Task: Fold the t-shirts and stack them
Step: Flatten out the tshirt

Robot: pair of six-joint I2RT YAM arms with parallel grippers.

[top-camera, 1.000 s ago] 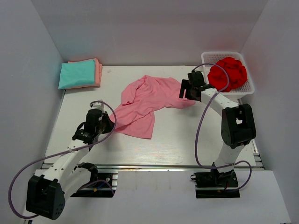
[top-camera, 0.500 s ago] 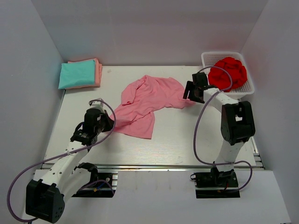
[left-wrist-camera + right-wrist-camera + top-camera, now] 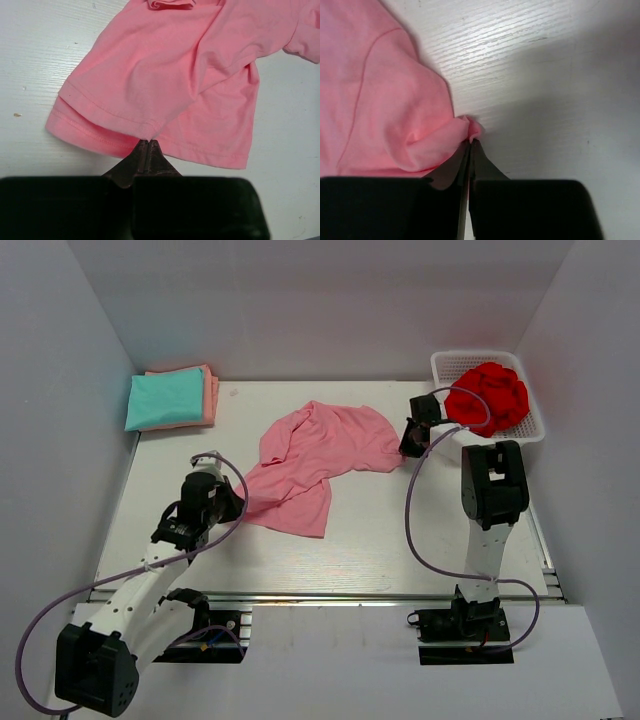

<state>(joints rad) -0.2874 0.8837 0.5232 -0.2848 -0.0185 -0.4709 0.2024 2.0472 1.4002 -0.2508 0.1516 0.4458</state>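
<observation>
The pink shirt [image 3: 320,455] lies rumpled in the middle of the table [image 3: 400,540], part doubled over itself, one sleeve towards the right. It is thin, limp cloth, light enough to lift by a pinch, but it will sag and drag rather than hold a shape, and a single layer can slip out of a small bite. The hems and corners are the places to take it, since the stitched edge gives the fingers something firmer to hold. Two spread holds pulled apart should flatten it for folding.

The left gripper [image 3: 144,147] is closed tight, its tips meeting right at the near hem where two layers overlap. It looks to have nipped that edge, though the bite is so small I cannot be sure how much cloth is in it. The left arm reaches low and forward from its base, wrist aimed at the shirt's near-left corner.

The right gripper [image 3: 470,145] has its fingers together on a little nub of pink cloth at the shirt's right edge, a shallow grip. Its arm stands tall, forearm angled down to the table just beside the basket [image 3: 470,360], which holds red cloth [image 3: 487,395].

At the far left a teal shirt [image 3: 165,400] sits folded on a salmon shirt [image 3: 210,390], the stack this one should join.
</observation>
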